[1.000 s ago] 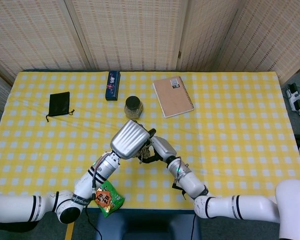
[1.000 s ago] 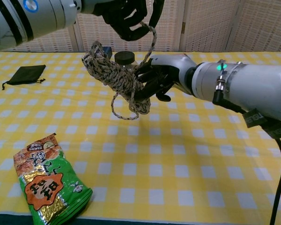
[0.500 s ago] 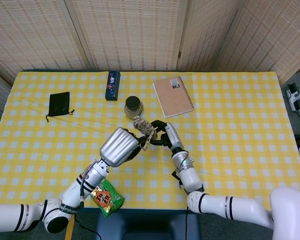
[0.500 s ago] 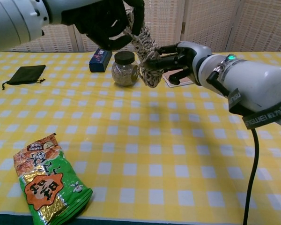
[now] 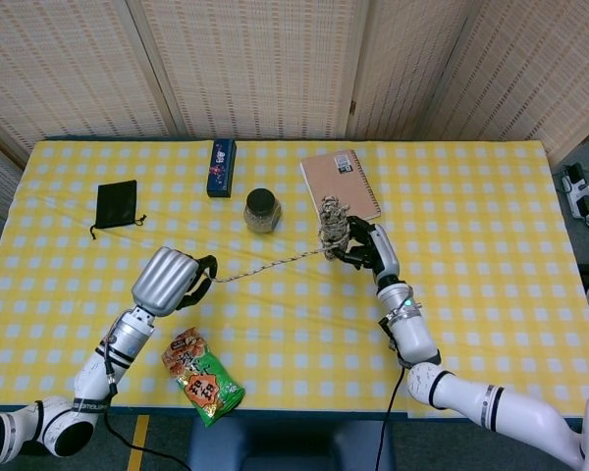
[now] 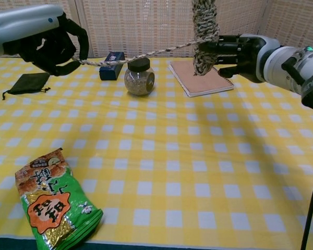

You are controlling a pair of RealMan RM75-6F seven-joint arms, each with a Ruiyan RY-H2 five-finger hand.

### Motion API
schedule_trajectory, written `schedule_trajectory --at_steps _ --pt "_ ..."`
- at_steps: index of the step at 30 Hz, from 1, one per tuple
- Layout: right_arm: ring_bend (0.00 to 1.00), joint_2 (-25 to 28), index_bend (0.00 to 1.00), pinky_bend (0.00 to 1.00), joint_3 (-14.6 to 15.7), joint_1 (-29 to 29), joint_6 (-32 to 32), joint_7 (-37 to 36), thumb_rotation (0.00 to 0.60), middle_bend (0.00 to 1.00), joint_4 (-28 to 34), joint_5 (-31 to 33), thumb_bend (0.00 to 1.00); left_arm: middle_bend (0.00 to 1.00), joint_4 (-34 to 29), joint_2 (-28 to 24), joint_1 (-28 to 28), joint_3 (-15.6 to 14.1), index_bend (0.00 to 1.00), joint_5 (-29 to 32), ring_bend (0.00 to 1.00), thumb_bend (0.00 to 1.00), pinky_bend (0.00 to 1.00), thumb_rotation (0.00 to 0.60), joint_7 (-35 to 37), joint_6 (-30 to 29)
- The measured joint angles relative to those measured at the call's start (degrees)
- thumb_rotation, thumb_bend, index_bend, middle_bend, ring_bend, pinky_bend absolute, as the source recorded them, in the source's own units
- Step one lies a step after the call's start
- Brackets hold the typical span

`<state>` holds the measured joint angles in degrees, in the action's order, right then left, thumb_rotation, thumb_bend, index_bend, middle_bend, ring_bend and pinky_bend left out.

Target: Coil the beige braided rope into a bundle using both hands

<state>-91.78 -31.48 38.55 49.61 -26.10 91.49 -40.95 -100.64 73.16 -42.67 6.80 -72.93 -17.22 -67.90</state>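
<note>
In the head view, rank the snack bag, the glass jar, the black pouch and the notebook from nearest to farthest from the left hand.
From the left hand:
1. Snack bag, just below it at the near table edge.
2. Black pouch and glass jar, too close to call; the pouch is up-left, the jar up-right.
3. Notebook, far right, beyond the jar.

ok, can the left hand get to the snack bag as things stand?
Probably not yet. The snack bag lies uncovered just beside the left hand, but that hand holds the taut end of the rope, whose bundle the right hand grips.
</note>
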Motion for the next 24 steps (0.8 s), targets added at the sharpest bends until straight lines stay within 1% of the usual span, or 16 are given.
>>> schedule_trajectory --at_steps 6,11,15,18,24 --pt "0.91 1.79 0.99 0.86 -0.18 -1.29 -2.42 -2.13 0.600 0.85 -0.45 -1.50 0.41 0.87 4.94 0.21 1.44 0.13 0.65 2.50 0.82 0.56 0.81 0.600 2.74 1.59" --pt "0.91 2.41 0.99 0.86 0.05 -2.00 -3.82 -3.91 0.600 0.85 -0.84 -3.76 0.41 0.87 8.42 0.90 1.98 1.15 0.65 5.01 0.82 0.56 0.81 0.600 4.90 3.73" --pt "0.91 2.62 0.99 0.86 0.33 -2.56 -4.60 -5.57 0.600 0.85 -0.90 -6.61 0.41 0.87 9.67 1.40 1.97 2.04 0.65 6.11 0.82 0.56 0.81 0.600 5.99 5.21" --pt "0.91 2.53 0.99 0.86 0.87 -3.04 -4.48 -6.51 0.600 0.85 -1.07 -10.01 0.41 0.87 10.19 1.68 1.77 2.63 0.65 6.52 0.82 0.56 0.81 0.600 6.04 5.90" --pt "0.91 1.55 0.99 0.86 3.36 -3.99 -2.55 -9.39 0.600 0.85 -2.80 -21.37 0.41 0.87 10.08 1.67 0.83 4.00 0.65 7.61 0.82 0.56 0.81 0.600 5.05 7.16"
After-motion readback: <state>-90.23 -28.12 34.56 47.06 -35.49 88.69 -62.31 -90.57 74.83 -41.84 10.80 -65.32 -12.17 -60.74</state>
